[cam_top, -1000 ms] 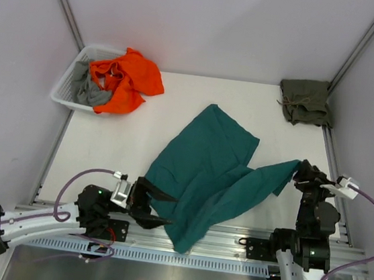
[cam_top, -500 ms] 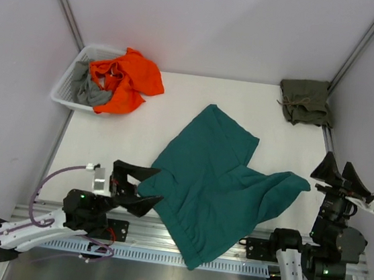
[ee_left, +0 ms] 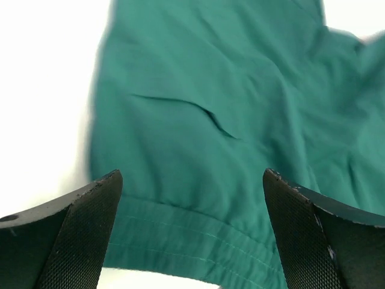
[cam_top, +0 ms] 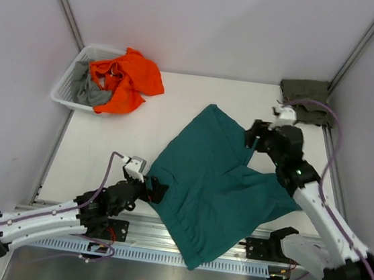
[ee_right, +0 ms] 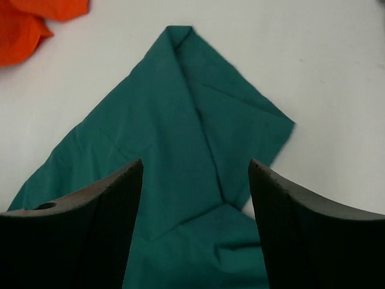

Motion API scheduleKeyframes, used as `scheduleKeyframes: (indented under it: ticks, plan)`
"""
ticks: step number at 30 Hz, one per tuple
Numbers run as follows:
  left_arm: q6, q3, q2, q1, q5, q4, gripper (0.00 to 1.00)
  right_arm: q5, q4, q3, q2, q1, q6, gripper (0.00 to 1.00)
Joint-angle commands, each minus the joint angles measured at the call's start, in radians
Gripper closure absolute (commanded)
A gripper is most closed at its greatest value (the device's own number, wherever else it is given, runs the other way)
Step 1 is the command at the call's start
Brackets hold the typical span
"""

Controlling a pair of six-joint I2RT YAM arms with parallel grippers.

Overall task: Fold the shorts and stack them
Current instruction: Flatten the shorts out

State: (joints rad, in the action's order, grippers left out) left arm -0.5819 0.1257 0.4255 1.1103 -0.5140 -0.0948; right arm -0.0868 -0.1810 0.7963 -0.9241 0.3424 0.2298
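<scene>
A large pair of teal-green cloth shorts (cam_top: 216, 184) lies spread and rumpled in the middle of the white desk (cam_top: 141, 128), its near corner hanging over the front edge onto the metal rail. The left end effector (cam_top: 156, 192) sits low at the left edge of this cloth. In the left wrist view its black textured fingers (ee_left: 66, 241) are spread wide, with the stitched hem band of the shorts lying between and below them and nothing pinched. The right end effector (cam_top: 254, 135) hovers over the far right corner of the same pair. In the right wrist view its fingers (ee_right: 301, 229) are also spread apart above a folded, pointed leg, gripping nothing. A smaller folded olive-green pair of shorts (cam_top: 304, 101) rests at the far right corner of the desk, well apart from the teal pair. At the far left, a white plastic basket (cam_top: 68, 84) holds a crumpled orange cloth (cam_top: 123, 79) and a grey cloth (cam_top: 86, 91).
</scene>
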Motion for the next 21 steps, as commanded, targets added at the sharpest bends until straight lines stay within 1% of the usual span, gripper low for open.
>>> scheduleKeyframes:
  ticks: [1, 2, 3, 4, 5, 6, 7, 8, 9, 11, 12, 14, 15, 16, 19, 21]
  plan:
    - [-0.082, 0.049, -0.065, -0.099, 0.03, -0.086, 0.01, 0.001, 0.034, 0.193, -0.238, 0.082, -0.101, 0.27]
    - [-0.1, 0.051, -0.086, -0.128, 0.052, -0.132, 0.01, 0.04, 0.006, 0.322, -0.406, 0.093, -0.107, 0.27]
    - [-0.113, 0.057, -0.12, -0.185, 0.072, -0.157, 0.01, 0.039, -0.018, 0.387, -0.486, 0.105, -0.119, 0.28]
    - [-0.127, 0.058, -0.129, -0.21, 0.103, -0.177, 0.01, 0.032, -0.062, 0.453, -0.565, 0.116, -0.144, 0.28]
    - [-0.15, 0.06, -0.136, -0.233, 0.127, -0.186, 0.01, 0.024, -0.07, 0.51, -0.632, 0.13, -0.15, 0.29]
    - [-0.154, 0.052, -0.137, -0.26, 0.158, -0.169, 0.01, 0.025, -0.074, 0.603, -0.745, 0.13, -0.158, 0.29]
    - [-0.162, 0.052, -0.134, -0.267, 0.184, -0.16, 0.01, 0.038, -0.081, 0.65, -0.796, 0.129, -0.161, 0.28]
    - [-0.191, 0.052, -0.126, -0.27, 0.181, -0.164, 0.01, 0.039, -0.089, 0.694, -0.843, 0.127, -0.161, 0.28]
    - [-0.2, 0.063, -0.107, -0.271, 0.172, -0.18, 0.01, 0.042, -0.116, 0.793, -0.94, 0.129, -0.168, 0.28]
    - [-0.21, 0.081, -0.085, -0.273, 0.157, -0.207, 0.01, 0.051, -0.149, 0.901, -1.037, 0.126, -0.184, 0.28]
    - [-0.207, 0.084, -0.074, -0.273, 0.161, -0.203, 0.01, 0.071, -0.182, 1.008, -1.135, 0.118, -0.185, 0.29]
    - [-0.205, 0.08, -0.033, -0.274, 0.164, -0.177, 0.01, 0.075, -0.222, 1.119, -1.234, 0.11, -0.188, 0.3]
    - [-0.205, 0.08, -0.015, -0.274, 0.161, -0.165, 0.01, 0.103, -0.253, 1.218, -1.324, 0.104, -0.191, 0.31]
    - [-0.202, 0.078, 0.022, -0.279, 0.16, -0.154, 0.01, 0.131, -0.262, 1.262, -1.364, 0.098, -0.19, 0.31]
    - [-0.203, 0.074, 0.058, -0.282, 0.143, -0.128, 0.01, 0.165, -0.279, 1.394, -1.49, 0.081, -0.172, 0.33]
    - [-0.196, 0.062, 0.081, -0.283, 0.153, -0.088, 0.01, 0.157, -0.305, 1.449, -1.539, 0.075, -0.159, 0.35]
